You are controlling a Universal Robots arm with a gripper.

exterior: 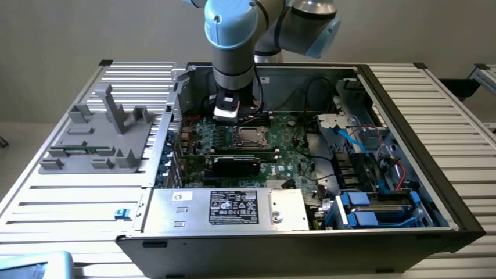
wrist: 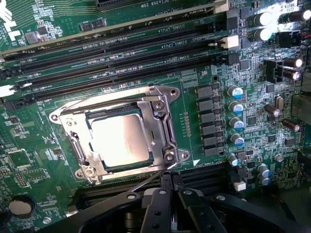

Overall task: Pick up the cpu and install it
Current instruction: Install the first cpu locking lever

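The cpu [wrist: 121, 141], a flat square chip with a pale shiny top, lies inside the metal socket frame [wrist: 167, 126] on the green motherboard [wrist: 214, 160]. My gripper [wrist: 166, 180] hovers just off one edge of that frame, its black fingers [wrist: 156, 204] pressed together with nothing between them. In the exterior view the gripper [exterior: 230, 118] hangs inside the open computer case, slightly toward the exterior view's left of the socket, where the cpu [exterior: 250, 137] shows as a small light square.
Long memory slots [wrist: 121, 53] run beside the socket, and rows of capacitors [wrist: 235, 121] stand on its other side. A grey plastic fixture [exterior: 101, 136] with upright posts sits outside the case. A power supply [exterior: 232, 209], cables [exterior: 372, 151] and case walls hem in the board.
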